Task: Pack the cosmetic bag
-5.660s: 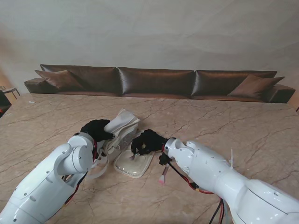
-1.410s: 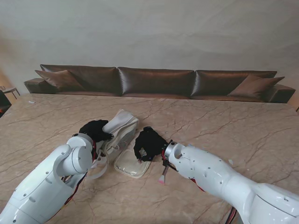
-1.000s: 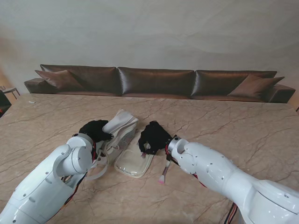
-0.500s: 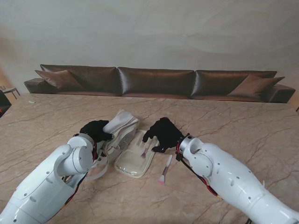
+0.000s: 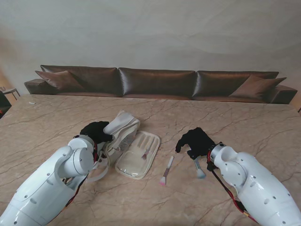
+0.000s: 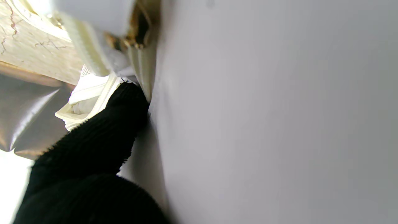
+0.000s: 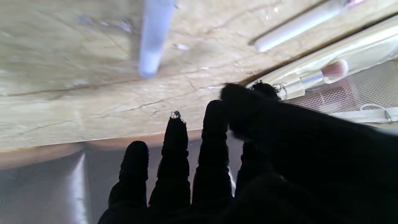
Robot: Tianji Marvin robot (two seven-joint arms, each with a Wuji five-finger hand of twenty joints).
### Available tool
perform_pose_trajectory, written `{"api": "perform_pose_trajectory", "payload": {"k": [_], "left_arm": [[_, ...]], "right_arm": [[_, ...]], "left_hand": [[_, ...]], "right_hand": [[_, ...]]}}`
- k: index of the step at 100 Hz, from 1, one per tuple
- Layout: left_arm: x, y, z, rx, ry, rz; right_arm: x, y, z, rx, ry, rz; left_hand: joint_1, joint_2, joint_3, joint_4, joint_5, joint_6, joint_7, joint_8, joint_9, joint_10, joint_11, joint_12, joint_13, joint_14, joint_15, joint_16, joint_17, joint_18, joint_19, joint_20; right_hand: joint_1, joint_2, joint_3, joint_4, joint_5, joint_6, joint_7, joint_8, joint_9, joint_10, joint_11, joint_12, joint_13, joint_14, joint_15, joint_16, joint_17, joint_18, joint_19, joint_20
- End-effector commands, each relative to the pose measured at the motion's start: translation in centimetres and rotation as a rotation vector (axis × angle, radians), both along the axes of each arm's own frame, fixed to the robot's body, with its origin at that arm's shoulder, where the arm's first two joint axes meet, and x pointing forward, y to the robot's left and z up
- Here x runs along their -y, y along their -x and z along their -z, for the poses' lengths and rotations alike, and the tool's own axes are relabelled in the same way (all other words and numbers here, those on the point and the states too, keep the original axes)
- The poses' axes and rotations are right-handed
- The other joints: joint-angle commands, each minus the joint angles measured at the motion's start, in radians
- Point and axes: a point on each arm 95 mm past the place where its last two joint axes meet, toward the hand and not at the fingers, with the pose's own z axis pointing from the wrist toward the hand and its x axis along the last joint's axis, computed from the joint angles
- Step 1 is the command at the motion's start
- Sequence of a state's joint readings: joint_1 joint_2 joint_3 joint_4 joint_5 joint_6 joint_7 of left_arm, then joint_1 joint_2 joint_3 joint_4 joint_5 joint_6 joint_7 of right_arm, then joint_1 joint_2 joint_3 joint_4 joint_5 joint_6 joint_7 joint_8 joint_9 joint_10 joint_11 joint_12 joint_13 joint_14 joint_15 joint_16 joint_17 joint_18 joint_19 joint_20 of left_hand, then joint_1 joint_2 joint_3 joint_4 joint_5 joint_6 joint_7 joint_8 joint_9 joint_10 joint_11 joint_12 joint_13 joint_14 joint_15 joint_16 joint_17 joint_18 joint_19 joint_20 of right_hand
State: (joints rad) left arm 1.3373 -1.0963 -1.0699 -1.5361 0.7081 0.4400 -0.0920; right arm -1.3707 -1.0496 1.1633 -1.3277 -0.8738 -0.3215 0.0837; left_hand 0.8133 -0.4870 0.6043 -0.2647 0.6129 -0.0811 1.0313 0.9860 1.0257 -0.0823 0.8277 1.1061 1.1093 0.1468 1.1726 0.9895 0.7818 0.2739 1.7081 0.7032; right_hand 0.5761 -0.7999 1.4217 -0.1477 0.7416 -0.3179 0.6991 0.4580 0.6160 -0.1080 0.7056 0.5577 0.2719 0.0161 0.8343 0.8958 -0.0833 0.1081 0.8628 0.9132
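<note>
Nearest me on the marble surface [image 5: 70, 120], two loose brushes remain: a pink-tipped white brush [image 5: 166, 170] and a pale blue brush [image 5: 199, 168], beside which the empty, spread right hand [image 5: 195, 141] has withdrawn after leaving a small brush [image 5: 145, 151] on the cream bag's clear flap [image 5: 137, 157]; farther left, the left hand [image 5: 96, 131] still grips the white cosmetics bag [image 5: 121, 127] open.

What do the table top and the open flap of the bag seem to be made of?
The table top looks like polished beige marble or an imitation of it: dark irregular veins cross a smooth surface. The open flap of the bag seems clear, glossy plastic with a cream fabric edge; a small brush shows against it.
</note>
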Motion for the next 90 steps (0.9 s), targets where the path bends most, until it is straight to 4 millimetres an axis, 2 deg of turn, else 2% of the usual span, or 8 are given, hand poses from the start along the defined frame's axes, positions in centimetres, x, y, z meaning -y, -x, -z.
{"api": "perform_pose_trajectory", "payload": {"k": [1,10,29,52,60,77,83,90], "left_arm": [[0.4,0.2,0.0,-0.002,0.009,0.001],[0.4,0.2,0.0,0.0,0.009,0.003],[0.5,0.1,-0.2,0.003,0.009,0.008],[0.4,0.1,-0.3,0.005,0.007,0.01],[0.4,0.1,-0.3,0.005,0.006,0.012],[0.4,0.1,-0.3,0.004,0.008,0.011],[0.4,0.1,-0.3,0.004,0.008,0.01],[0.4,0.1,-0.2,0.004,0.009,0.009]], "right_arm": [[1.0,0.2,0.4,-0.004,0.019,0.005],[1.8,0.4,0.6,-0.016,0.033,0.013],[3.0,0.5,1.8,-0.032,0.049,0.024],[3.2,0.4,3.2,-0.024,0.045,0.02],[3.1,0.1,3.4,-0.011,0.053,0.013],[3.3,-0.1,3.5,-0.019,0.046,0.027],[3.4,-0.1,3.6,-0.022,0.045,0.027],[3.5,-0.1,3.7,-0.017,0.057,0.022]], "left_hand": [[0.123,0.116,0.067,0.007,0.019,-0.164,0.106,0.012,0.03,-0.114,0.077,0.019,0.023,-0.016,0.024,0.007,0.0,0.0,0.069,0.01],[0.123,0.117,0.067,0.007,0.019,-0.165,0.105,0.012,0.03,-0.117,0.076,0.019,0.023,-0.017,0.024,0.007,0.0,0.0,0.069,0.01],[0.124,0.117,0.068,0.007,0.018,-0.164,0.106,0.013,0.029,-0.115,0.077,0.019,0.023,-0.016,0.024,0.007,0.001,-0.001,0.069,0.01],[0.125,0.117,0.067,0.007,0.019,-0.162,0.106,0.012,0.029,-0.114,0.077,0.019,0.023,-0.015,0.025,0.007,0.0,0.0,0.069,0.01],[0.124,0.118,0.066,0.007,0.017,-0.163,0.105,0.012,0.029,-0.116,0.077,0.019,0.023,-0.016,0.024,0.007,0.0,0.0,0.069,0.01],[0.123,0.118,0.066,0.006,0.019,-0.162,0.107,0.012,0.029,-0.115,0.077,0.019,0.023,-0.016,0.024,0.007,-0.001,0.001,0.069,0.01],[0.124,0.118,0.067,0.007,0.018,-0.162,0.106,0.012,0.029,-0.116,0.077,0.019,0.023,-0.016,0.024,0.007,-0.001,0.0,0.069,0.01],[0.124,0.117,0.067,0.007,0.018,-0.162,0.106,0.011,0.029,-0.116,0.077,0.019,0.023,-0.015,0.024,0.006,-0.001,0.0,0.069,0.01]], "right_hand": [[0.101,0.032,0.065,0.034,0.021,-0.05,0.015,0.028,-0.036,-0.001,-0.009,-0.013,-0.027,-0.032,0.002,-0.016,-0.003,-0.019,0.018,-0.02],[0.154,0.03,0.048,0.038,0.022,-0.081,0.023,0.035,-0.055,-0.005,-0.004,-0.019,-0.039,-0.034,0.006,-0.025,-0.001,-0.019,0.027,-0.035],[0.032,-0.138,0.076,0.009,0.0,-0.155,0.035,0.028,-0.082,-0.013,0.017,-0.033,-0.049,-0.042,0.022,-0.038,0.002,-0.023,0.069,-0.064],[-0.027,-0.242,0.007,-0.023,0.006,-0.183,0.045,0.021,-0.095,-0.016,0.038,-0.029,-0.057,-0.046,0.036,-0.04,0.004,-0.015,0.089,-0.074],[-0.026,-0.239,0.013,-0.023,0.002,-0.187,0.044,0.018,-0.096,-0.019,0.043,-0.029,-0.055,-0.046,0.04,-0.04,0.005,-0.014,0.1,-0.074],[0.123,-0.06,0.069,0.024,0.005,-0.176,0.053,0.003,-0.11,-0.018,0.052,-0.034,-0.065,-0.05,0.045,-0.046,0.002,-0.015,0.106,-0.097],[0.135,-0.054,0.063,0.026,0.001,-0.168,0.053,0.001,-0.138,-0.02,0.044,-0.037,-0.076,-0.051,0.045,-0.046,0.0,-0.017,0.1,-0.101],[0.055,-0.119,0.091,0.018,0.009,-0.157,0.06,-0.001,-0.144,-0.017,0.048,-0.036,-0.08,-0.049,0.05,-0.047,0.001,-0.017,0.098,-0.106]]}}
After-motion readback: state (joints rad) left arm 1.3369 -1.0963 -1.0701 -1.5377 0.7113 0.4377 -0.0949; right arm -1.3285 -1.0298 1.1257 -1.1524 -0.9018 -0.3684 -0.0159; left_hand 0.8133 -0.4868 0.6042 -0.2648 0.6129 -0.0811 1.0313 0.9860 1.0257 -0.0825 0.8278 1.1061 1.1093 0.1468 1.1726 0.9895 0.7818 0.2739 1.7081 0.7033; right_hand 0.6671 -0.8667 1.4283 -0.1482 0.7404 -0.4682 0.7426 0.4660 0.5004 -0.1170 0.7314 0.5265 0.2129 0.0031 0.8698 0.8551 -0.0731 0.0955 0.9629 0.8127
